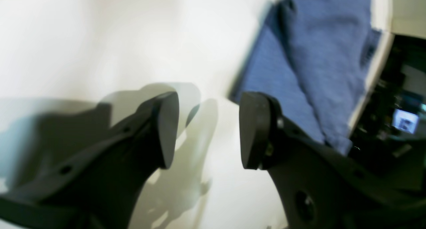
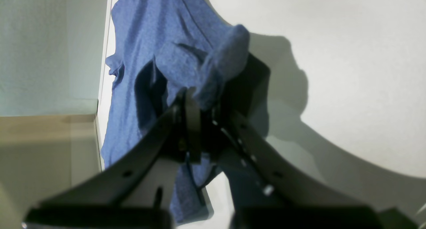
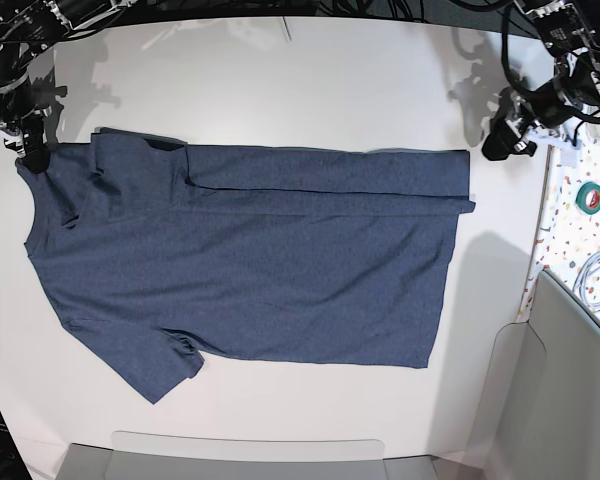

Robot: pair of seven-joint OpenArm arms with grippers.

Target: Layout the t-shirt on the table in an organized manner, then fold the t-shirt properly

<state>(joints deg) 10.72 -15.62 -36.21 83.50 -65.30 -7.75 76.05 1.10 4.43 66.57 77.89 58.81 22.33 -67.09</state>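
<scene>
- T-shirt (image 3: 250,270) lies flat on table (image 3: 310,90), long axis running left–right in base view; collar end by that view's left edge, hem toward the right.
- Far long side is folded over in a strip.
- Right gripper (image 2: 199,104) is clamped on cloth at the collar-end far corner.
- Left gripper (image 1: 208,129) has jaws apart, empty, just off the hem's far corner: nearer arm for that end.

My left wrist view was motion-blurred; t-shirt (image 1: 319,56) ran off the top edge. My right gripper (image 2: 199,102) hid the pinched fold between its jaws. No lettering was visible. Base view cropped both arms at the top.
</scene>
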